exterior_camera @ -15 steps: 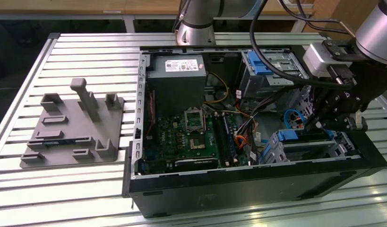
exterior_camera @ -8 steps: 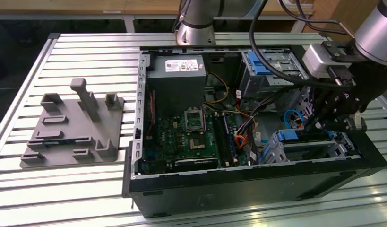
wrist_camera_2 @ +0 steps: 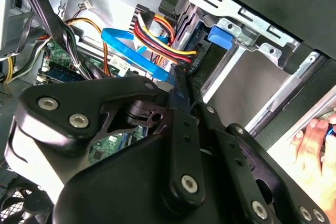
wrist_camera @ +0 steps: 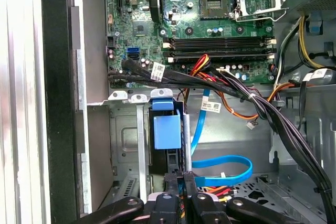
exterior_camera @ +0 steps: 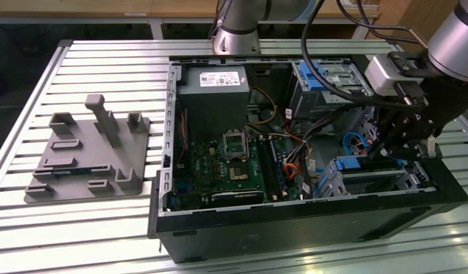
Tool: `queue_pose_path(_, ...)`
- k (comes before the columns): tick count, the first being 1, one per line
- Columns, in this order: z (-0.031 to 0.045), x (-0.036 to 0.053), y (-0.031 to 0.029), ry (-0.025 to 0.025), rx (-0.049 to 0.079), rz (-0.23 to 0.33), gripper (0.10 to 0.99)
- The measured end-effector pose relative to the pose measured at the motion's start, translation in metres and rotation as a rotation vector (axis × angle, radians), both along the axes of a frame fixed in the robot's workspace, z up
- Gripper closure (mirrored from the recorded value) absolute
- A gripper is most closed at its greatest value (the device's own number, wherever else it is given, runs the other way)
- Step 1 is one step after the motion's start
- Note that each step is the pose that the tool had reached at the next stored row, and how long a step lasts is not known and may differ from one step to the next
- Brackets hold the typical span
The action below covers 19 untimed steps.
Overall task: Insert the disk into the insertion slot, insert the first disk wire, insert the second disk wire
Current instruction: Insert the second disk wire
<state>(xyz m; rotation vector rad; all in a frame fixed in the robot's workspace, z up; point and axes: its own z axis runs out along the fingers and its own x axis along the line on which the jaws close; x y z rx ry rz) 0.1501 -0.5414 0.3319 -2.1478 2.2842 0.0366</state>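
Down inside the open computer case (exterior_camera: 310, 222), the gripper (wrist_camera: 181, 182) has its two black fingers (wrist_camera: 172, 184) pressed close together; whether anything thin sits between them is hidden. Just beyond the tips lie the second disk wire (wrist_camera: 226, 169), a looping blue cable, and the first disk wire (wrist_camera_2: 157, 40), red and orange strands running to a dark plug. White labels (wrist_camera: 211, 107) on the black cable bundle are too small to read. A hand (wrist_camera_2: 315, 150) is cut off at the second wrist view's edge.
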Motion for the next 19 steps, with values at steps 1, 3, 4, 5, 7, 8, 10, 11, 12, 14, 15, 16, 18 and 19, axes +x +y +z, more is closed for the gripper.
queue_pose_path(1, -0.0003, 0.0000, 0.0000, 0.0003, 0.000, 0.000, 0.925)
queue_pose_path(3, -0.0007, 0.0000, 0.0000, 0.0010, 0.000, 0.000, 0.925)
queue_pose_path(4, -0.0010, 0.0000, -0.0001, 0.0014, 0.000, 0.000, 0.925)
queue_pose_path(5, -0.0013, 0.0000, -0.0001, 0.0017, 0.000, 0.000, 0.925)
queue_pose_path(7, -0.0019, 0.0000, -0.0004, 0.0025, 0.000, 0.000, 0.925)
queue_pose_path(8, -0.0023, 0.0001, -0.0005, 0.0029, 0.000, 0.000, 0.925)
queue_pose_path(10, -0.0034, 0.0003, -0.0008, 0.0036, 0.000, 0.000, 0.925)
queue_pose_path(11, -0.0040, 0.0004, -0.0009, 0.0040, 0.000, 0.000, 0.925)
queue_pose_path(12, -0.0047, 0.0006, -0.0011, 0.0043, 0.000, 0.000, 0.925)
queue_pose_path(14, -0.0060, 0.0011, -0.0013, 0.0049, 0.000, 0.000, 0.925)
queue_pose_path(15, -0.0062, 0.0013, -0.0012, 0.0049, 0.000, 0.000, 0.925)
queue_pose_path(16, -0.0063, 0.0013, -0.0012, 0.0049, 0.000, 0.000, 0.918)
queue_pose_path(18, -0.0081, 0.0015, -0.0011, 0.0049, 0.004, 0.000, 0.863)
queue_pose_path(19, -0.0068, 0.0015, -0.0014, 0.0048, 0.002, 0.000, 0.863)
